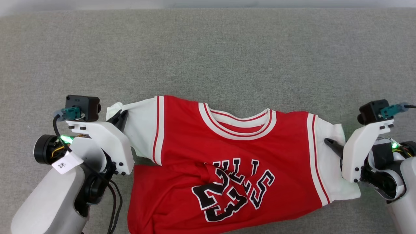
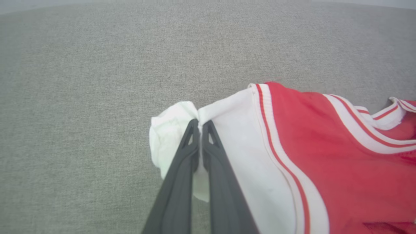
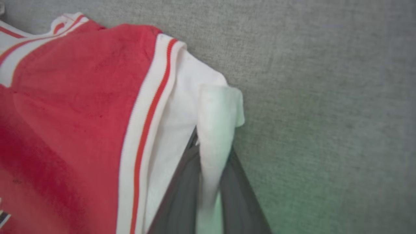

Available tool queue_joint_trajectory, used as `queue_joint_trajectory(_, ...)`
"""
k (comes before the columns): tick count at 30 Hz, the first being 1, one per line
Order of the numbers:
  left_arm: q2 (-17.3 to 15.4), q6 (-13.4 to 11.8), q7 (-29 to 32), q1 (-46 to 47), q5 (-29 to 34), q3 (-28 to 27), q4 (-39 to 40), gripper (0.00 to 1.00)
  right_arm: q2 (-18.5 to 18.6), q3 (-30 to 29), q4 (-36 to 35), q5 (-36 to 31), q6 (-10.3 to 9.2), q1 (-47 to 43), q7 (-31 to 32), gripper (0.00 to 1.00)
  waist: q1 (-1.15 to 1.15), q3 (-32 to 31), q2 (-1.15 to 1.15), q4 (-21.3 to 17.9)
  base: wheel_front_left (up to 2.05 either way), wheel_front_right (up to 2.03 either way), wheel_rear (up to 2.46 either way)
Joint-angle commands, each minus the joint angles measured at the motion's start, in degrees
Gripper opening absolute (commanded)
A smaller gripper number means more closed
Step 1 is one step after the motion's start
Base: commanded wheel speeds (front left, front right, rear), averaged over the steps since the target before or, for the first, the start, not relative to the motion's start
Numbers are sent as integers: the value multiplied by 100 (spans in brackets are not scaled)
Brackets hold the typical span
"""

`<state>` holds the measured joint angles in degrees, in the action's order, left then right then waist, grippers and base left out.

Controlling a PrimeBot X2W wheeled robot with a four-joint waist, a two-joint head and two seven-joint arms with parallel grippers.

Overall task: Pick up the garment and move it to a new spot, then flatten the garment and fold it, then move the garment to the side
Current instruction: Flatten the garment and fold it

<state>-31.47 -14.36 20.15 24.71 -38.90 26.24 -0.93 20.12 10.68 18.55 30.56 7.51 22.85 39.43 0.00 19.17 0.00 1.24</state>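
grey fabric surface (image 1: 208, 48), garment (image 1: 227, 152) spread on it

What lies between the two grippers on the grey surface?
In the head view the garment fills that stretch, left gripper at one end, right gripper at the other.

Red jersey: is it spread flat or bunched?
Partly spread, not flat. The red sports jersey with white sleeves lies open across the shoulders, but its lower body is rumpled, creasing the black lettering.
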Motion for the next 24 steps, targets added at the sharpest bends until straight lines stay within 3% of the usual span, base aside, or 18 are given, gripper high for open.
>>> queue_joint_trajectory(1,23,-15,-68,68,27,-4,2,0,-65,164,210,28,-4,-151,79,0,0,-11,0,1,0,0,0)
queue_joint_trajectory(9,-70,-81,-489,254,276,-133,-11,0,218,-212,-293,-70,-7,326,-446,0,0,-339,0,-95,0,0,0)
queue_joint_trajectory(14,-135,-65,-644,711,436,-225,-83,0,265,-499,-578,-250,-7,604,-440,0,0,-521,0,-174,0,0,0)
queue_joint_trajectory(22,-146,78,-812,1986,558,-473,-784,0,186,-659,-459,-506,-8,1746,-563,0,0,-480,0,-382,0,0,0)
queue_joint_trajectory(24,-81,204,-929,2847,642,-539,-1266,0,127,-701,-173,-633,-8,2585,-811,0,0,-309,0,-439,0,0,0)
